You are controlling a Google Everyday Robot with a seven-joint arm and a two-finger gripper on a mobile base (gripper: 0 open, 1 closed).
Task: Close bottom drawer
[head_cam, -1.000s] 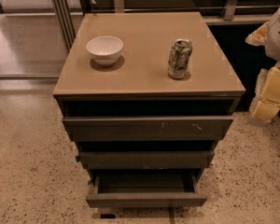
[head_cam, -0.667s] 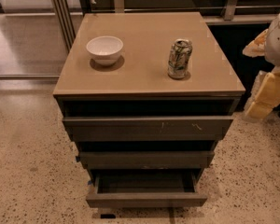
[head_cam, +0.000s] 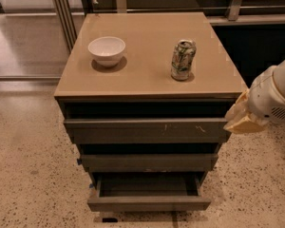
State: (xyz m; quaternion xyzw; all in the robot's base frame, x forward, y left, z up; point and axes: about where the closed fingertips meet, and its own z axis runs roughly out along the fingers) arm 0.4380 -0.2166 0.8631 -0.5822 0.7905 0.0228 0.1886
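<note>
Since the earlier frames the arm has come down and in from the right edge. Its gripper now sits just beside the cabinet's front right corner, level with the top drawer. Nothing else has shifted: bowl and can stand where they were on the cabinet top.

Gripper state: we cannot tell whether it is released or clenched. Only a pale tan bulk shows ahead of the white wrist, and it appears to carry nothing. Whether it touches the cabinet's edge or only hangs close to it is unclear from this angle.

Bottom drawer: pulled out at floor level, its flat front well forward of the middle drawer above it. The tray is open to view and looks empty as far as we can see.

Progress, as we judge it:
- Done: approach toward the cabinet has begun.
- Not done: no contact with the bottom drawer. The gripper is well above it and off to the right.
- Left: drop to the lowest front, come around before it, and push it straight in until flush.

We put the task at an early stage. The drawer seems about as far out as it goes. The top and middle drawers also stand slightly proud, so the descent will likely need to clear their fronts.
</note>
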